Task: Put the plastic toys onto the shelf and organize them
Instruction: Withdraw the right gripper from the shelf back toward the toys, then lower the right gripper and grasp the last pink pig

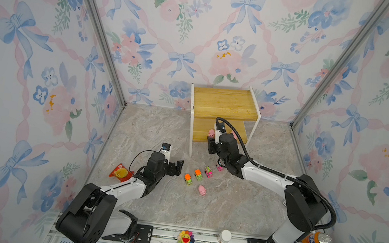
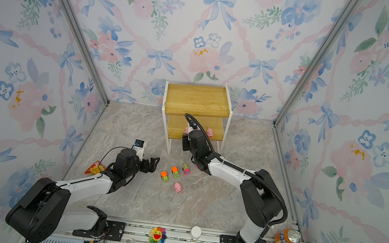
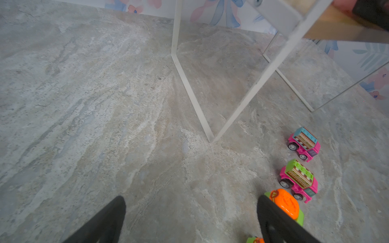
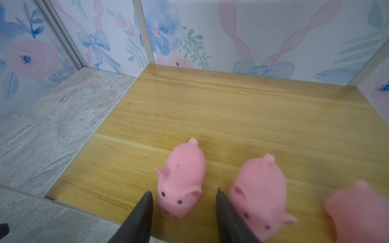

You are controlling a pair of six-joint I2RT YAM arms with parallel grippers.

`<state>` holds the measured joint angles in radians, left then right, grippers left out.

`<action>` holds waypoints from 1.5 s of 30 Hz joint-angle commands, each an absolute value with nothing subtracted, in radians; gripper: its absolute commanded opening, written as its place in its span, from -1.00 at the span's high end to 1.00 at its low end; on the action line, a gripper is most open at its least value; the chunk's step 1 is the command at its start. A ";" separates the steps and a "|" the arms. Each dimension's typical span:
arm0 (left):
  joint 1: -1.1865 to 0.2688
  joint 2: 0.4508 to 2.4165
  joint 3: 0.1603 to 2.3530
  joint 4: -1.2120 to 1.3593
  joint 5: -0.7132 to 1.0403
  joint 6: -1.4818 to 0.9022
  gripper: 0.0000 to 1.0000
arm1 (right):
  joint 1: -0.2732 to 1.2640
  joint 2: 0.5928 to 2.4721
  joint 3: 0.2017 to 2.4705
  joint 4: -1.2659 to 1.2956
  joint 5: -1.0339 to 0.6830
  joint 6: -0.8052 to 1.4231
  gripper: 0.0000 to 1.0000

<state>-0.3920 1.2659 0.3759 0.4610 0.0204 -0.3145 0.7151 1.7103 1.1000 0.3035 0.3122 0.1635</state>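
The two-tier shelf of yellowish wooden boards on thin white legs [image 1: 223,103] held three pink plastic pigs [image 4: 260,189] on its lower board, the right gripper [image 4: 183,191] standing jaws apart around the end pig [image 4: 182,178], unclamped. On the grey marble-patterned tabletop [image 1: 162,128] sat two green cars with orange tops [image 1: 188,179], two pink cars with striped roofs [image 1: 208,172] and a fourth pink pig [image 1: 202,190], the left gripper [image 1: 179,167] spread open and empty beside them. Pastel bow-and-flower wallpaper [image 1: 175,24] lined the room.

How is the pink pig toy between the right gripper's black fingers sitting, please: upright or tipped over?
Upright: the pink pig toy rests on the yellowish wooden shelf board, back uppermost, eyes and snout facing the camera.
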 commanded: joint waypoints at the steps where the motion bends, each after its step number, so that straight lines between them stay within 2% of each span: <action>1: -0.384 1.250 0.385 0.451 0.030 -0.296 -0.96 | 0.725 1.661 1.068 0.287 0.331 0.156 -0.02; 13: -0.384 1.244 0.380 0.452 0.033 -0.302 -0.96 | 0.757 1.488 0.961 0.171 0.337 0.141 -0.06; 19: -0.384 1.248 0.379 0.452 0.037 -0.304 -0.96 | 0.756 1.230 0.844 0.045 0.348 0.154 -0.08; 23: -0.384 1.258 0.380 0.451 0.040 -0.305 -0.96 | 0.658 1.064 0.802 -0.152 0.127 0.215 -0.15; 27: -0.385 1.260 0.375 0.452 0.032 -0.313 -0.96 | 0.658 0.993 0.754 -0.246 0.044 0.229 -0.17; 35: -0.387 1.254 0.361 0.452 0.032 -0.328 -0.96 | 0.785 1.072 0.649 -0.160 0.003 0.279 -0.17; 45: -0.385 1.243 0.350 0.441 0.028 -0.333 -0.96 | 0.901 1.303 0.624 -0.004 -0.007 0.312 -0.16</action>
<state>-0.3920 1.2564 0.3626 0.4538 0.0242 -0.3183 0.8730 1.2484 0.6296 -0.0673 0.0116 0.2932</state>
